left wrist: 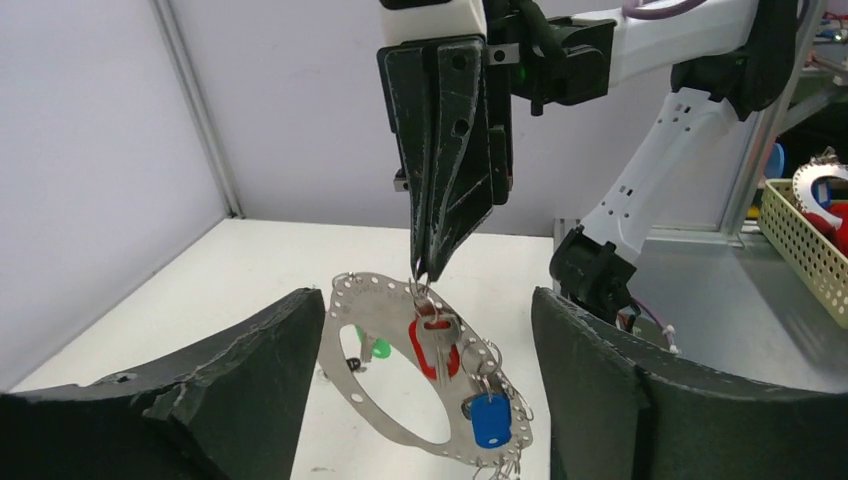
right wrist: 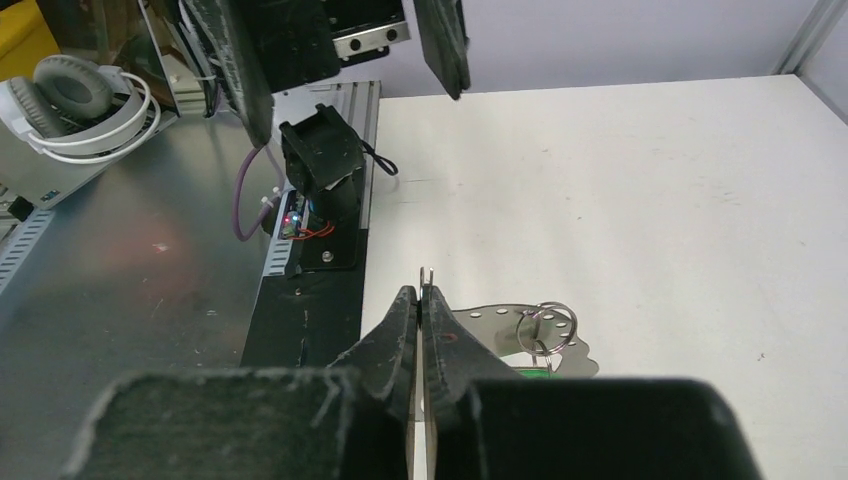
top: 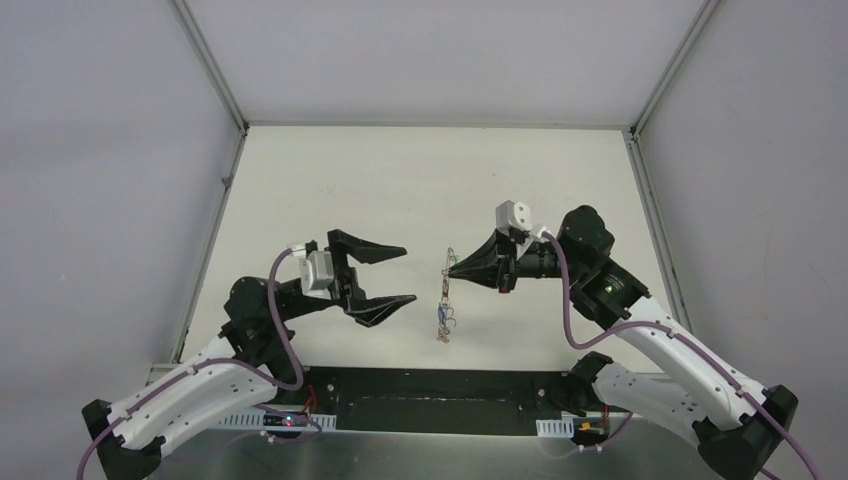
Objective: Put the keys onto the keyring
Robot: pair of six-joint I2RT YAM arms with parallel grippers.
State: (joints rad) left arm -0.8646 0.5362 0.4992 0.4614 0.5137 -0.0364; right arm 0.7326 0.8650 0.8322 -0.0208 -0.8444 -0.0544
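Below all, the pale bench, with both arms raised over it and turned toward each other. On the left, the left claw: spread wide, facing the keyring, apart from it. On the right, the right claw: pressed together on the top rim of the keyring, pinching it there. Hangs tilted in the air between the two claws, a flat silvery oval band with small holes round its edge. On the band, the keys, hung from small split rings: a red-headed key near the middle, a blue-headed key lower down, a green-headed key seen through the opening.
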